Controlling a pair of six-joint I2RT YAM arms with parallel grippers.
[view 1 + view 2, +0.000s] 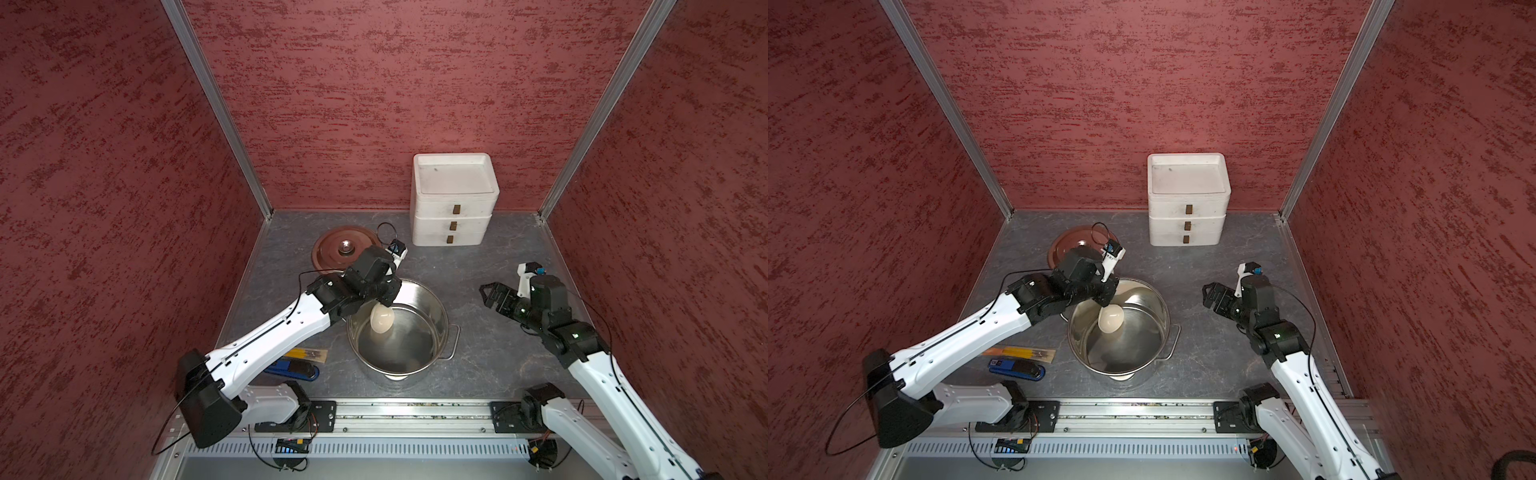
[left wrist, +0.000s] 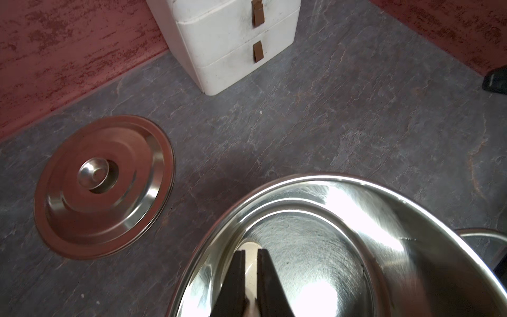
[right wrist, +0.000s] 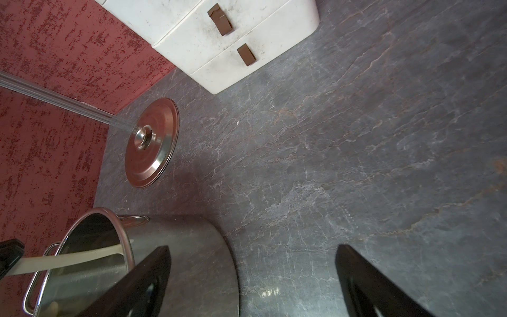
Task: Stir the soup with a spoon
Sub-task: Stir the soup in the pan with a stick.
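Left wrist view: the spoon is clamped by its handle in the left gripper, with its bowl down inside the pot. Stirring looks to be under way. Next, I judge, the bowl should sweep round the pot's floor, clear of the wall. The right gripper hangs spread and empty, well apart.

Red, mottled walls close in on three sides in both top views, joined at the rear corners by slanting aluminium posts. The floor, lower centre of the frame, is dark grey slab veined like slate. A white three-drawer chest with brown pulls stands just right of centre, against the back wall, its top recessed like a tray. Light is soft and even.
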